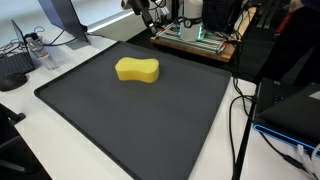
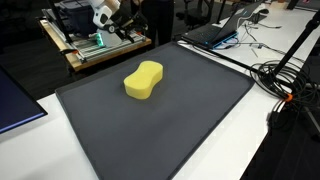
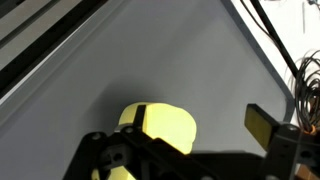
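Observation:
A yellow peanut-shaped sponge [image 1: 138,69] lies on a large dark grey mat [image 1: 120,120], toward its far half; it shows in both exterior views [image 2: 144,80]. My gripper [image 1: 147,10] hangs high above the mat's back edge, well apart from the sponge, and also shows in an exterior view [image 2: 108,12]. In the wrist view the gripper [image 3: 200,125] is open and empty. Its two dark fingers stand wide apart, with the sponge [image 3: 165,125] below, near one finger, and the mat [image 3: 150,60] beyond.
A wooden base with green-lit electronics [image 1: 195,40] stands behind the mat [image 2: 95,45]. Black cables [image 2: 285,75] run along the white table beside the mat. A laptop [image 2: 215,30] and a dark flat device [image 1: 290,110] lie off the mat's edges.

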Available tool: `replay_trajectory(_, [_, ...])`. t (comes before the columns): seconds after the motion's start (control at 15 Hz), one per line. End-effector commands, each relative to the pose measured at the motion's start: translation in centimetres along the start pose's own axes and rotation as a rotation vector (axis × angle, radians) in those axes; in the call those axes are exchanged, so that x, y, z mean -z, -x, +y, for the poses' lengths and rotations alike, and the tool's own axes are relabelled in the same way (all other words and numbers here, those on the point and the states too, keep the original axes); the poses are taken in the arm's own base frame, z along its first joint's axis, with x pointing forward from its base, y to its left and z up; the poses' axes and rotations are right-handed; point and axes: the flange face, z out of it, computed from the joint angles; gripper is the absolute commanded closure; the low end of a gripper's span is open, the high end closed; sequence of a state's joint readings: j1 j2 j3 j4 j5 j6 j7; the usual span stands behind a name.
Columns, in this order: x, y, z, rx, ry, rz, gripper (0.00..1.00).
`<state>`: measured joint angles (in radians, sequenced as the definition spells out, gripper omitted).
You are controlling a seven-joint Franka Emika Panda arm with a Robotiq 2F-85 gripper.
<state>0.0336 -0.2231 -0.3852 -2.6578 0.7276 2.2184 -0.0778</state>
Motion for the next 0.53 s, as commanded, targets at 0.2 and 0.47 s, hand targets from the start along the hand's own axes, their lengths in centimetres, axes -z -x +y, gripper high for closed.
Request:
replay_trajectory(0.2, [1.2,-4.7,0.0,-0.268,-0.024,0.073,0.00])
replay_trajectory(0.47, [1.7,-7.3,0.4,-0.386,0.064,0.205,0.00])
